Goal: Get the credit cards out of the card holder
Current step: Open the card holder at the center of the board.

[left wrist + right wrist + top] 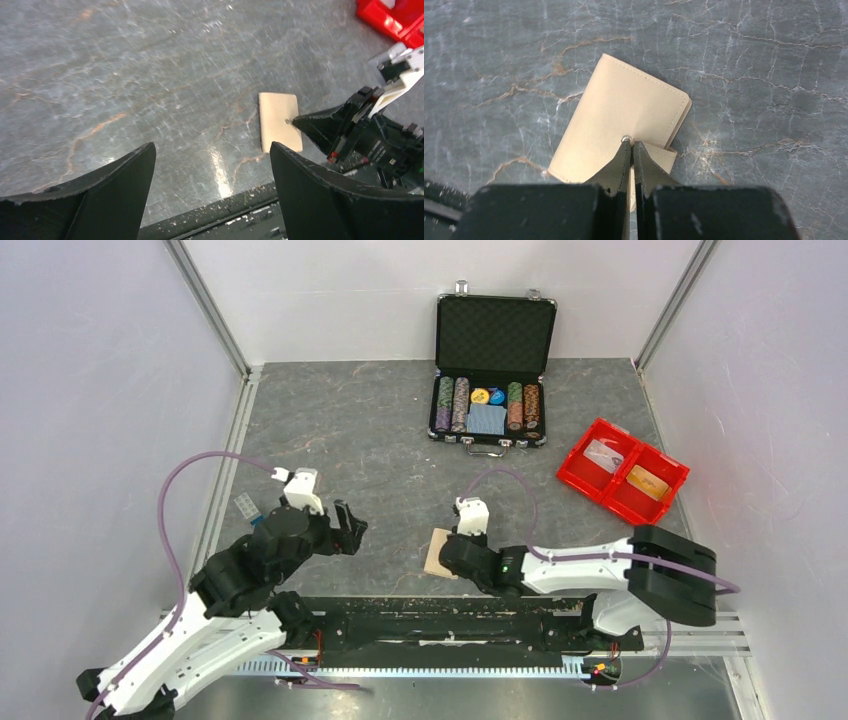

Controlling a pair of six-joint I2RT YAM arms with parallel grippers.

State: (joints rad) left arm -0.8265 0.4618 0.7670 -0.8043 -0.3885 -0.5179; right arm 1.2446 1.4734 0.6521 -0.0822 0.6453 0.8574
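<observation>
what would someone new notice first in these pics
The right gripper is pinched shut at the snap tab of a closed tan wallet near the front edge of the table. Behind it, an open black case of poker chips sits at the far side, with a bright red tray to its right; the left gripper hangs open, empty.

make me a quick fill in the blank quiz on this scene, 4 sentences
1. The card holder lies ___ on the table, with no sleeves showing.
2. The ___ end effector is shut on the card holder's snap tab.
3. The left end effector is ___ and holds nothing.
4. The red tray has ___ compartments.

Missing words: closed; right; open; two
</observation>
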